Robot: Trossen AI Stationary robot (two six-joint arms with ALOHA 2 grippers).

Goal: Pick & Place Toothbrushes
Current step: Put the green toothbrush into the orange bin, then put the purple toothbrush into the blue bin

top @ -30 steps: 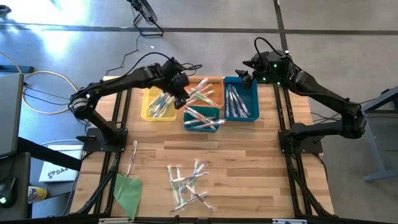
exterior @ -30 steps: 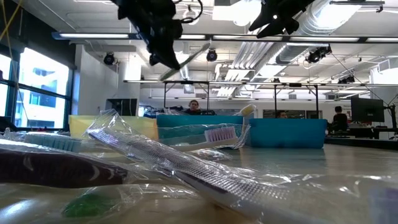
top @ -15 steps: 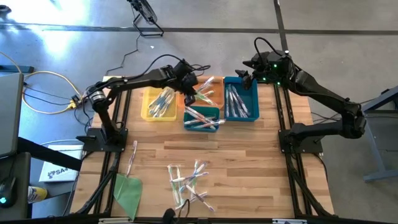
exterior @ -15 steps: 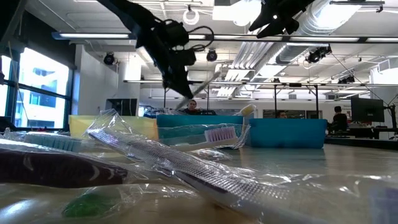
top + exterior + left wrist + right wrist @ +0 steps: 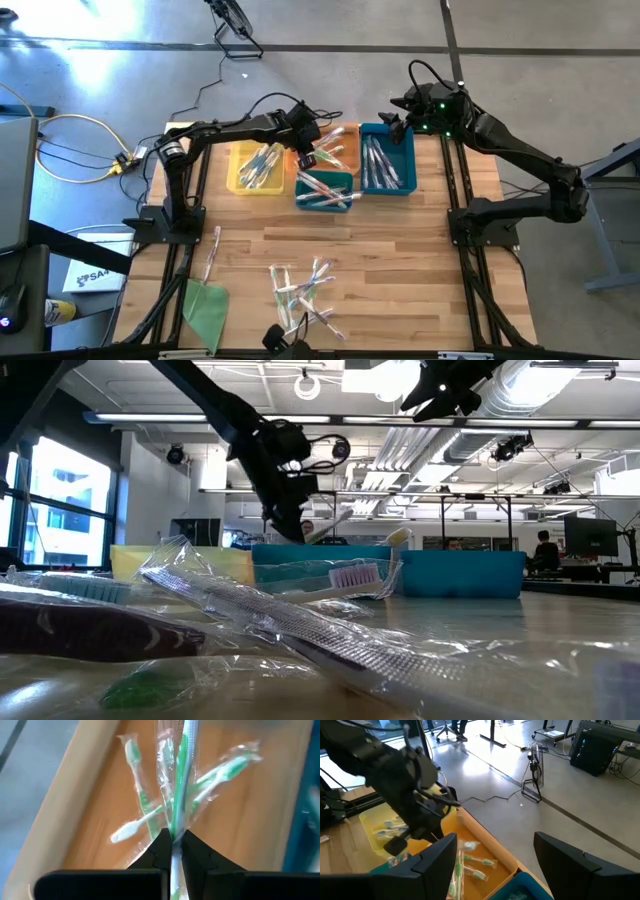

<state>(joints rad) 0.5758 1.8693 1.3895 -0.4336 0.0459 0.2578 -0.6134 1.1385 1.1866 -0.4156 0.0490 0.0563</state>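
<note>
High view, left hand (image 5: pixel 309 156) gripping toothbrush (image 5: pixel 179 780), orange bin (image 5: pixel 345 128)

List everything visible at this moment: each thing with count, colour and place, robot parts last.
yellow bin: one, far left of the row, toothbrushes inside
orange bin: one, behind the teal bin, green toothbrushes inside
teal bin: one, centre
blue bin: one, far right
loose toothbrushes: several, wrapped, near table edge
green sheet: one, near left corner
held toothbrush: one, green, wrapped
left gripper: shut on held toothbrush, over orange bin
right gripper: open, beside blue bin
</note>
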